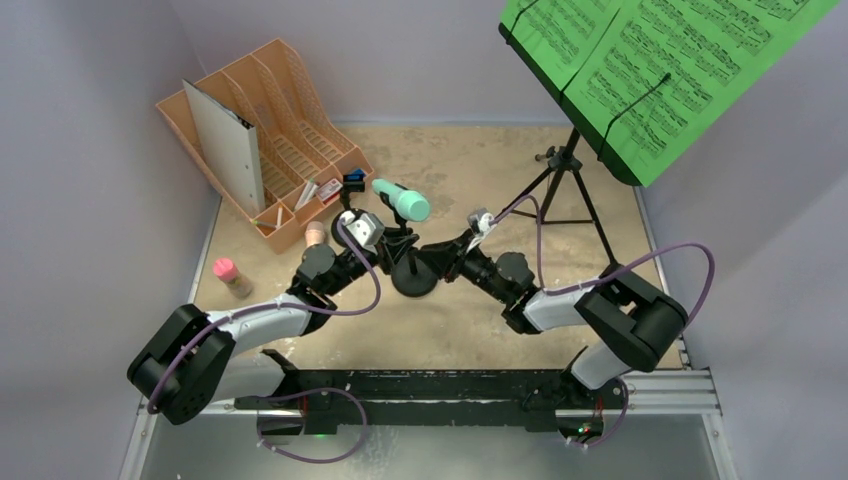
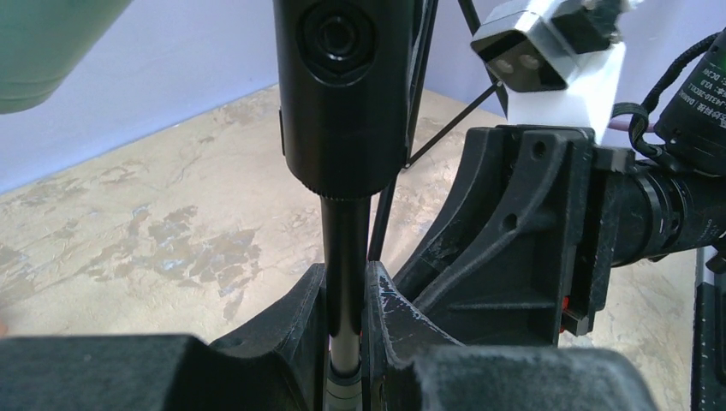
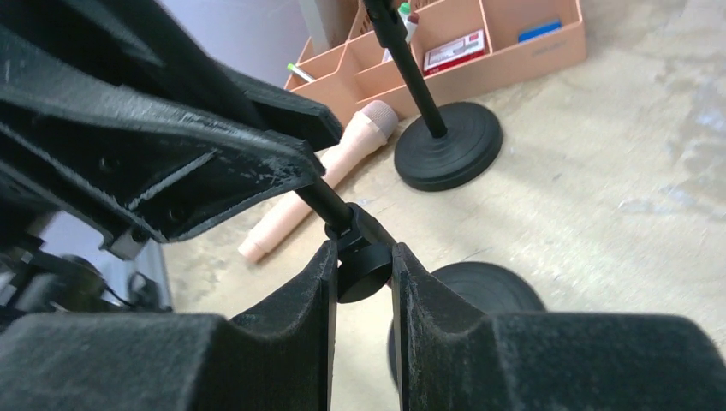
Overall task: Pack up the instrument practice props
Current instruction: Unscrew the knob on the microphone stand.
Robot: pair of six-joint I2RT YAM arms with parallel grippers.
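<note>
Left wrist view is showing the left claw (image 2: 347, 287) clamping the clip pole (image 2: 345, 224), standing upright on the bench (image 1: 470, 335) under the teal microphone (image 1: 401, 201); the right claw (image 3: 364, 259) is gripping it from the opposite side.

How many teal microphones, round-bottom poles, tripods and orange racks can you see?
Teal microphones: 1
Round-based poles: 2
Tripods: 1
Orange racks: 1
Total: 5
</note>
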